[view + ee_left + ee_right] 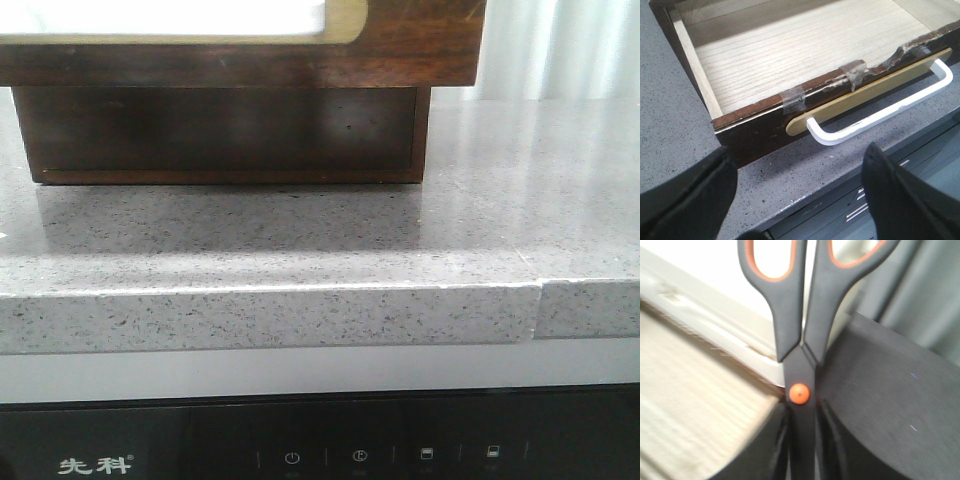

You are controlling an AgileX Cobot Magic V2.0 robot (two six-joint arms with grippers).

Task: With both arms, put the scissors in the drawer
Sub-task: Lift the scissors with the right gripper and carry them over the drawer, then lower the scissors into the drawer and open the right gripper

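Observation:
The scissors (pixel 800 347) fill the right wrist view, orange-lined grey handles away from the fingers and an orange pivot stud. Their blades run down between the black fingers (pixel 880 410) of my right gripper (pixel 802 455), which is shut on them. Blurred pale wood lies behind the scissors. In the left wrist view the drawer (pixel 760 132) stands pulled out, showing a bare pale wooden floor and a white handle (pixel 880 112) on a beige plate. My left gripper (pixel 797 200) hangs open over the counter edge in front of that handle, touching nothing. The front view shows the drawer front (pixel 420 50) but no arm.
The chest's dark lower body (pixel 220 130) sits on a speckled grey stone counter (pixel 300 240). A black appliance panel (pixel 320 450) runs below the counter's front edge. Pale curtains (pixel 560 45) hang at the back right. Clear tape patches (pixel 792 97) mark the drawer's chipped front rim.

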